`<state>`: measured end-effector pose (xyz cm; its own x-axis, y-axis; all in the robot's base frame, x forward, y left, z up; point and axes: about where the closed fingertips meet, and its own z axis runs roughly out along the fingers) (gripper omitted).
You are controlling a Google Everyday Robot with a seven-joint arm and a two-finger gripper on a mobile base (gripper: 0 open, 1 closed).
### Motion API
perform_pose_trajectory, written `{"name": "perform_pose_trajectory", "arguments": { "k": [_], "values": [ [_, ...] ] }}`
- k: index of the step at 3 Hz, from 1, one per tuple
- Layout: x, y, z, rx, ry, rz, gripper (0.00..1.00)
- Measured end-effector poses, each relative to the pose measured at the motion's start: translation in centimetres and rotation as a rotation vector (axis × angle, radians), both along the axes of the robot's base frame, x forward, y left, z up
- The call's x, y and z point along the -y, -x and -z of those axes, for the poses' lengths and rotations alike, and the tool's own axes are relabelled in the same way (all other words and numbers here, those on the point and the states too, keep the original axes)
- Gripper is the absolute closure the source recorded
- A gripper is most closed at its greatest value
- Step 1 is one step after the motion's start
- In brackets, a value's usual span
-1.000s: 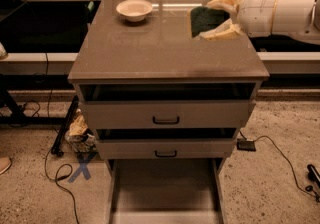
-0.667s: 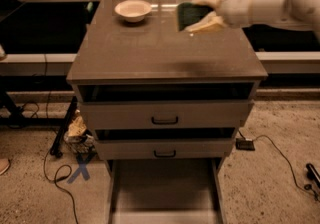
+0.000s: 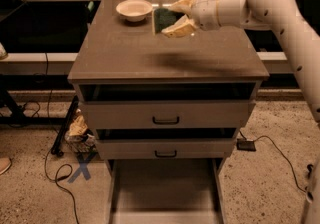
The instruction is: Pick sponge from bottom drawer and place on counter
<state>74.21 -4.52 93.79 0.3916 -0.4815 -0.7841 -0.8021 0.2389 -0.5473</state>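
My gripper reaches in from the right and hovers above the far middle of the counter. It is shut on the dark green sponge, which is held on edge between the cream fingers, just right of the cream bowl. The sponge is off the counter surface; its shadow falls on the counter below. The bottom drawer is pulled fully out at the foot of the cabinet, and its pale floor shows nothing in it.
Two upper drawers with black handles are slightly open. Cables and a blue X mark lie on the floor at left. A crumpled bag sits beside the cabinet. A small black box lies at right.
My gripper has carried the sponge leftward over the counter, from the right edge to a spot close to the bowl. The arm has swung with it.
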Motion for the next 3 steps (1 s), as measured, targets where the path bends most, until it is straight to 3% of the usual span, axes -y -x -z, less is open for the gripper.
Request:
{"name": "perform_pose_trajectory", "arguments": {
  "k": [1,2,3],
  "values": [
    [-0.9,-1.5,2.4,-0.108,-0.092,0.03,0.81],
    [-0.9,-2.5,3.9,-0.18,-0.14,0.076,0.58],
    [-0.6,-3.3,5.2,-0.24,-0.15,0.117,0.27]
  ]
}}
